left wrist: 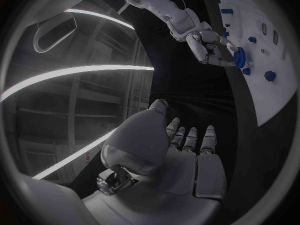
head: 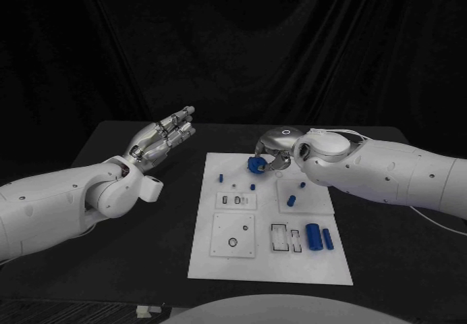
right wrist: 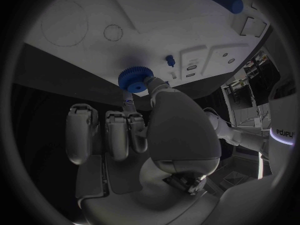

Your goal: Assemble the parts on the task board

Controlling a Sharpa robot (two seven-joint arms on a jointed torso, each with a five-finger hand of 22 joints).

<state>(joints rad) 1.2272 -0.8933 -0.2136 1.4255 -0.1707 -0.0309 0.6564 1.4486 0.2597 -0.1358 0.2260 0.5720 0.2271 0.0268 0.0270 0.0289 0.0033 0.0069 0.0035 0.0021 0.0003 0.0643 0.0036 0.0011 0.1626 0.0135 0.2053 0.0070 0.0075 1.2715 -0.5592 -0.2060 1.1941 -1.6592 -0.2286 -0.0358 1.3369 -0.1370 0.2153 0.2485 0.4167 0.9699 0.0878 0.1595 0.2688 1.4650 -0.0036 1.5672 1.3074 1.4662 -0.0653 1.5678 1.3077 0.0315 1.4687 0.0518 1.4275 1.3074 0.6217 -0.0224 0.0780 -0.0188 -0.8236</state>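
left hand [head: 163,138] hangs over the bare table left of the task board [head: 233,266], fingers straight and apart, holding nothing. right hand [head: 275,150] pinches a small blue gear [head: 257,164] over the board's far edge. the gear looks light, rigid and toothed; gripping across its rim, as now, should stop it slipping.

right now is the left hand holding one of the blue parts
No, the left hand is raised off to the side of the task board with fingers spread and nothing in it; the right hand holds the blue gear.
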